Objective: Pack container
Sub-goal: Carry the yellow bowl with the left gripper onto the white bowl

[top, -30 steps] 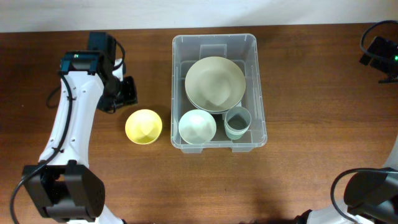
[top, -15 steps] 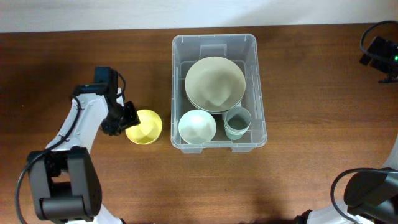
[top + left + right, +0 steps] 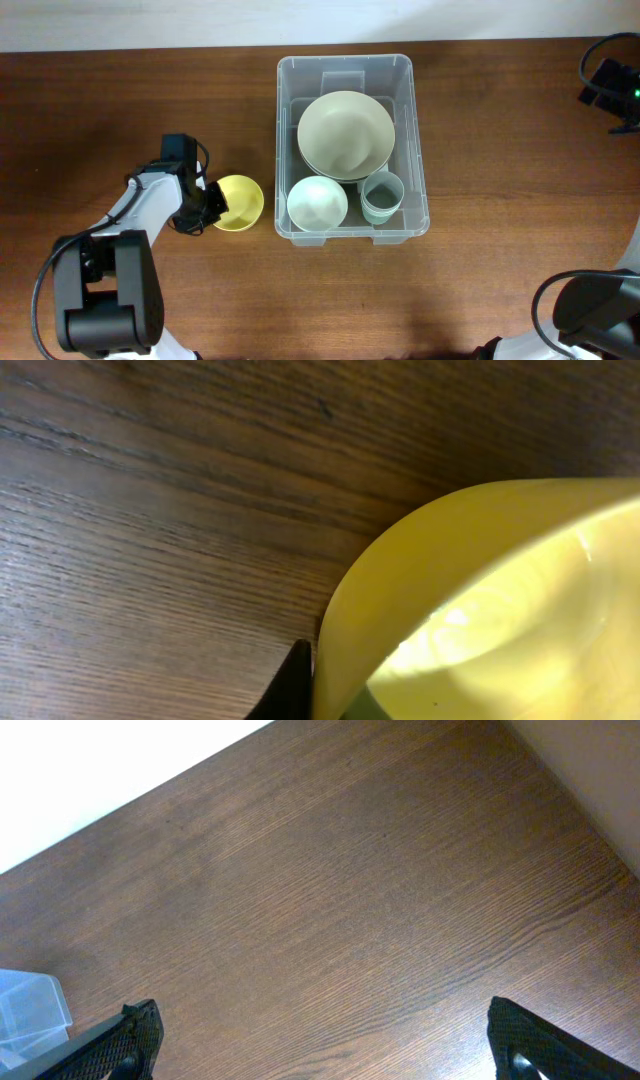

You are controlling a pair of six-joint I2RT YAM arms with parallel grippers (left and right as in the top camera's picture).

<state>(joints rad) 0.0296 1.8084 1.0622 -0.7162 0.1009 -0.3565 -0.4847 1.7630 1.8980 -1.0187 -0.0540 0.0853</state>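
Container (image 3: 345, 66): middle of the table (image 3: 500, 280), with dishes (image 3: 345, 133) inside.
Yellow bowl (image 3: 240, 203): on the table, just beside its left wall.
Left fingers (image 3: 212, 203): closed on the bowl's rim, probably to lift it in.
Right fingers (image 3: 603, 85): wide open, empty, at the right edge.

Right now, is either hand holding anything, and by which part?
The left hand grips the yellow bowl by its rim, on the side away from the container. The right hand is open and holds nothing.
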